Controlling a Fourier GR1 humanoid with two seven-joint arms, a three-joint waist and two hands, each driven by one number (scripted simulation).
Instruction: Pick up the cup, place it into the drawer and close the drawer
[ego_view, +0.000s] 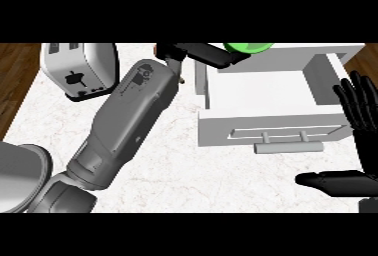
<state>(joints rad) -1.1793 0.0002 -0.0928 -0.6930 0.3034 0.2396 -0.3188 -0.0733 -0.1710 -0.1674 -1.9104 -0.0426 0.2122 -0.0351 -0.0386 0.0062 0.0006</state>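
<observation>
Kitchen: marble counter, toaster (silver), white drawer.

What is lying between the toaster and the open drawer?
In the head view, the left forearm crosses the counter between the toaster and the drawer.

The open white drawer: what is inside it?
The white drawer shows a bare white floor. The left hand holds the green cup over its back edge, hiding that corner.

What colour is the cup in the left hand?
Bright green cup, seen in the head view.
</observation>
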